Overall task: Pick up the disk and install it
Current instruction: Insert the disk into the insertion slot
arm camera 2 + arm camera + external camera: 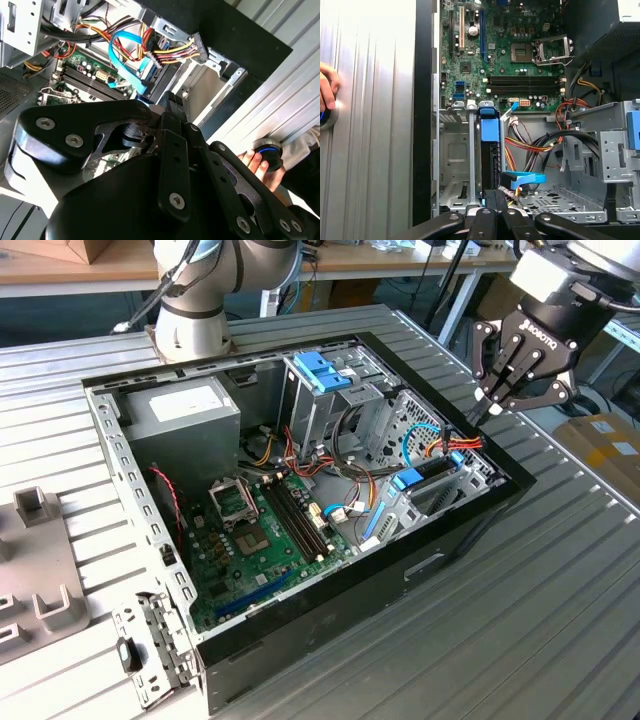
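Note:
The disk (428,473) stands on edge in the drive bay at the case corner on the exterior view's right, its light blue frame (490,131) along the upper edge and cables lying loose beside it. In the first wrist view its dark narrow side (491,160) sits between the bay's metal rails. My black gripper (470,418) hangs just above and outside that corner, fingers shut together with nothing between them. In both wrist views the gripper (495,196) (171,99) points at the end of the disk, a short gap away.
The open computer case (470,530) lies on a ribbed metal table. Inside are a grey power-supply box (182,412), a blue handle on the metal cage (322,370), the motherboard (255,535) and loose cables (440,445). A person's hand (326,90) rests on a round button (268,152).

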`<action>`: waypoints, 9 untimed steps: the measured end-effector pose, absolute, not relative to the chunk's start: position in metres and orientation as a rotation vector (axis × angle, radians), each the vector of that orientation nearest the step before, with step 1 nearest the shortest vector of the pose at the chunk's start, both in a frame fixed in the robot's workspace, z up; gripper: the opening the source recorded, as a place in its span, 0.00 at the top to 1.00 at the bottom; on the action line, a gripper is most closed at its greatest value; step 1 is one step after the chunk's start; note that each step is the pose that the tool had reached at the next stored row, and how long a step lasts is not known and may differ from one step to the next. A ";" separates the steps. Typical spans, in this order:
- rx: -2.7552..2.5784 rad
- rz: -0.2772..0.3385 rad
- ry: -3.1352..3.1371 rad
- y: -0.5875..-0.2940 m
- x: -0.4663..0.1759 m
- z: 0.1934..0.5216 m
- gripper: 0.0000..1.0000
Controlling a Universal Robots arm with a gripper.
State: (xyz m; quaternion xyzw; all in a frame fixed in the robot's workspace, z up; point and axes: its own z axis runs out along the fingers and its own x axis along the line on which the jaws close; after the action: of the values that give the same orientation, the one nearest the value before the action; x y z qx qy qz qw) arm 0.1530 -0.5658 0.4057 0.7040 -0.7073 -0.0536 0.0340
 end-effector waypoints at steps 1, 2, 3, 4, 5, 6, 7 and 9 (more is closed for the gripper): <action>2.164 -0.166 -2.175 -0.566 0.154 0.405 0.90; 2.163 -0.169 -2.173 -0.566 0.157 0.403 0.90; 2.162 -0.170 -2.173 -0.566 0.158 0.403 0.90; 2.162 -0.171 -2.172 -0.566 0.160 0.402 0.90; 2.161 -0.172 -2.172 -0.566 0.161 0.402 0.90; 2.161 -0.172 -2.172 -0.566 0.162 0.402 0.90; 2.161 -0.172 -2.172 -0.566 0.162 0.402 0.90; 2.161 -0.172 -2.172 -0.566 0.162 0.402 0.90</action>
State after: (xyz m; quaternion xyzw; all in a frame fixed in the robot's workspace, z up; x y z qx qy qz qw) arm 0.1618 -0.5658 0.4018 0.7039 -0.7072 -0.0559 0.0364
